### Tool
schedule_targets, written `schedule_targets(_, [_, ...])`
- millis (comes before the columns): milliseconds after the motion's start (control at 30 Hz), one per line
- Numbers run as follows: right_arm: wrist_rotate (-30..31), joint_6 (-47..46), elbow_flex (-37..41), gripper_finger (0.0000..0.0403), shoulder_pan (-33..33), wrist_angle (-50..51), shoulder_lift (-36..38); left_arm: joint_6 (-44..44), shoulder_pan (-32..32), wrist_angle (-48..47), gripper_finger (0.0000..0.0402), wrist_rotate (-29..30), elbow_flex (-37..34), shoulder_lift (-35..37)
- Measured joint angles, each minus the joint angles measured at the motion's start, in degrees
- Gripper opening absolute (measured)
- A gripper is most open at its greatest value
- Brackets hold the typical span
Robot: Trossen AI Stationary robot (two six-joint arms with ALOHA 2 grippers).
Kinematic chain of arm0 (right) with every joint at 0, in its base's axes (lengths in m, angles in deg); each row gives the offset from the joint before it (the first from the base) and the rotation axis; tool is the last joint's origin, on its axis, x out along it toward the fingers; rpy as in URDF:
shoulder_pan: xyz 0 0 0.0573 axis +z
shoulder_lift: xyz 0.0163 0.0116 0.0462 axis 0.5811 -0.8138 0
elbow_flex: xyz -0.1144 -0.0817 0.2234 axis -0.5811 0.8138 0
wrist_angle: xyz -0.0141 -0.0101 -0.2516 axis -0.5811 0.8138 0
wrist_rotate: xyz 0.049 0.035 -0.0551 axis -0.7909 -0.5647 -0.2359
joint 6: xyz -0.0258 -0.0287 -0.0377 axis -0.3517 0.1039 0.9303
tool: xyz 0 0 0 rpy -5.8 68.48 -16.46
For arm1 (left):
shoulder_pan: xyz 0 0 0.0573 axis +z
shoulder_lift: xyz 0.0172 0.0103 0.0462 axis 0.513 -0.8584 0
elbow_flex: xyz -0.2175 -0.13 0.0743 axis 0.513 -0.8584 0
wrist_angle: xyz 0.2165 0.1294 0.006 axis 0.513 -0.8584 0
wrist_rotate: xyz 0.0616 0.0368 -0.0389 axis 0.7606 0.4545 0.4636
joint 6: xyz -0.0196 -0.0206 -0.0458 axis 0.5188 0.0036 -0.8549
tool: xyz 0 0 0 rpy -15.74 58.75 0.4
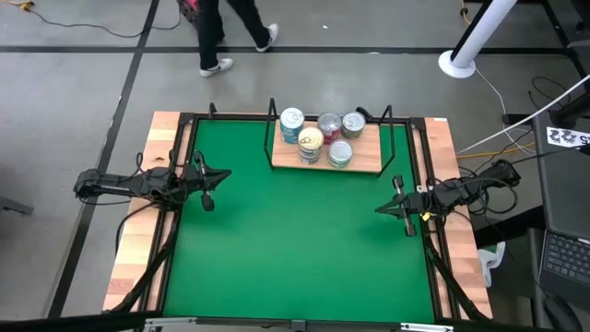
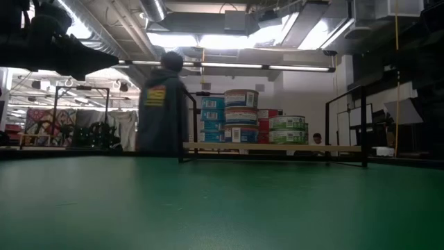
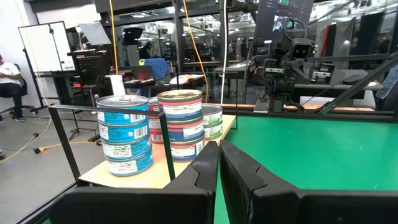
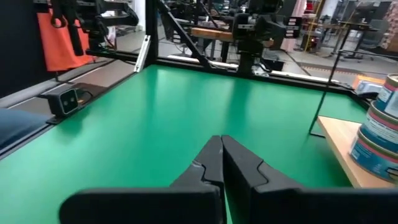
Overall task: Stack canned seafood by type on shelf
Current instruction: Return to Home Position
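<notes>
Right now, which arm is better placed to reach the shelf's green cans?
Right, likely. The right tool sits near the shelf end holding the green cans; the left tool is farther.

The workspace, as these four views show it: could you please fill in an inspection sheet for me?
Surface: green mat, edged by wooden planks.
Job's things: tins stacked in several piles on the shelf at the mat's far edge; none seen loose.
Clutter: nothing seen.
Grippers: left gripper and right gripper both shut, holding nothing, at opposite sides of the mat.
Cables: loose cables on the floor right of the table.
Surroundings: a person walking beyond the table; white pole base.
</notes>
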Motion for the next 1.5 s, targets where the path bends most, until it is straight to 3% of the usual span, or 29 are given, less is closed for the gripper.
schedule_targets(533, [-0.01,0.02,0.02,0.0007,0.51,-0.08,0.02,-0.03,0.0,0.0,0.0013,0.0,0.0,0.0])
schedule_targets(967, [-0.28,0.02,0.02,0.0007,-10.76,-0.12,0.02,-0.04,-0.02,0.0,0.0013,0.0,0.0,0.0])
schedule_targets(1500, [0.04,0.03,0.02,0.0007,-11.07,-0.13,0.02,-0.03,-0.02,0.0,0.0013,0.0,0.0,0.0])
